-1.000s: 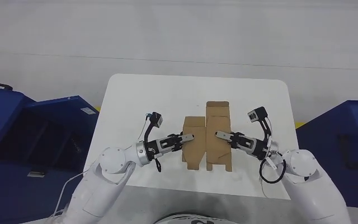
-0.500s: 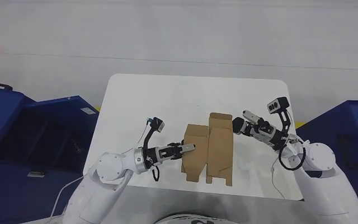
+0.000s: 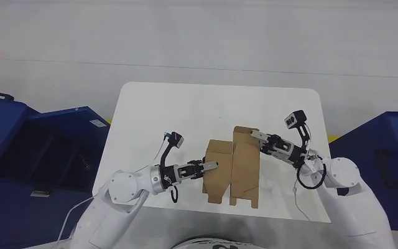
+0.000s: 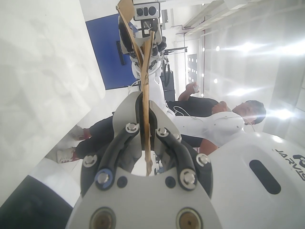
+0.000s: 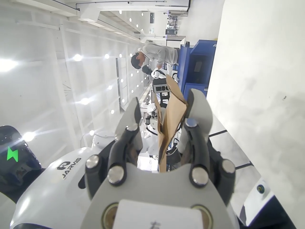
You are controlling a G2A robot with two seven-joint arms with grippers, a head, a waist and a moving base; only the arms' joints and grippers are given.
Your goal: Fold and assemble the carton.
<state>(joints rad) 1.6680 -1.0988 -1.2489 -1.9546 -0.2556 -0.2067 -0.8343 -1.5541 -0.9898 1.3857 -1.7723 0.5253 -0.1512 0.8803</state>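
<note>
Top view: a flattened carton over the tabletop. The left fingers clamp its left edge. The right fingers, spread wide, straddle its far-right corner.

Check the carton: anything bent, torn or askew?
Nothing looks torn. The flat brown cardboard carton, clamped in the shut left gripper, splays into two layers at its far end; the open right gripper straddles a flap there without gripping.

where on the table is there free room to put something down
The table is bare across its far half, from the carton to the far edge, corners included. Crowded: the near middle, where the left end effector and right end effector meet the carton's sides.
</note>
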